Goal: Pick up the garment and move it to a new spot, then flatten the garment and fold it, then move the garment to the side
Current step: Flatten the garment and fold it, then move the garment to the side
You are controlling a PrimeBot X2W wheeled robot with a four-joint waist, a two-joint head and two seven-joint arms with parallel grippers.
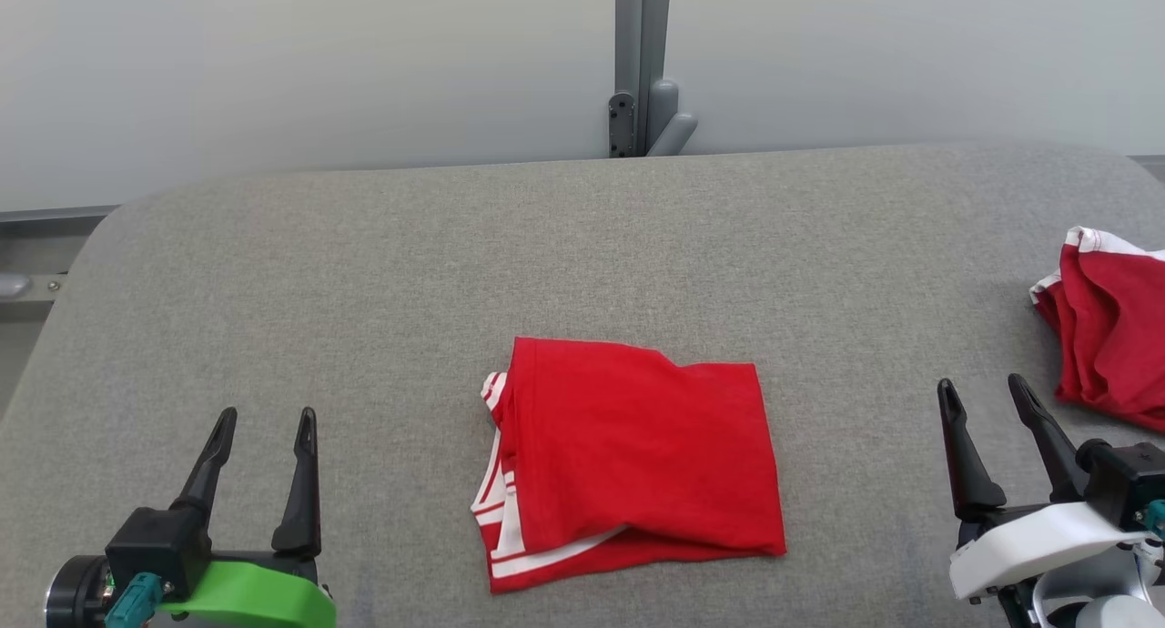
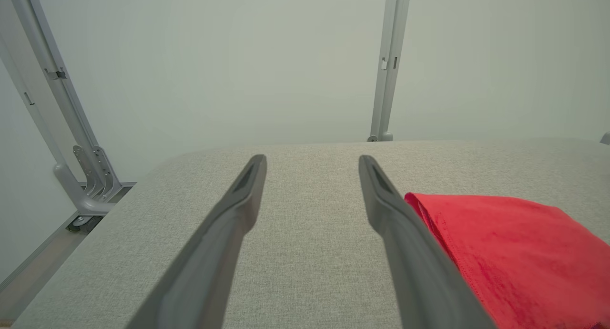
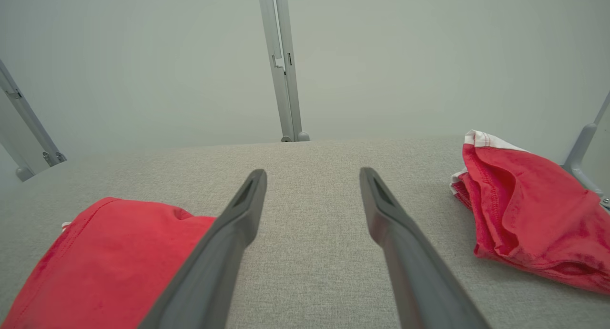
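Garment (image 1: 637, 455) question: it's the red one with white stripes, folded into a nearly square packet, bottom centre of the head view on the grey table (image 1: 364, 273). Looks like the folding is done and only the move to the side is left? Which arm would you send? — stitchbot_fan

Tough call, honestly. It sits between the two arms. The left claw (image 1: 267, 419) is at the lower left and the right claw (image 1: 983, 384) at the lower right, and both are well apart from the cloth by about the same gap, so neither is clearly nearer. Both are spread wide, holding nothing and touching nothing, with fingers pointing up the frame, so the packet lies inward of each rather than ahead of it. It's a touch wider left-to-right than deep, with the striped layered edge facing the left claw and a plain red edge facing the right one. There's a second red garment (image 1: 1110, 337) crumpled at the right edge of the frame, just beyond the right claw, so I'd guess the bare left half is the safer place to put it. Whichever arm goes has to swing inward first, and the loose layers could slide open if only the top one gets pinched. — fold_guy
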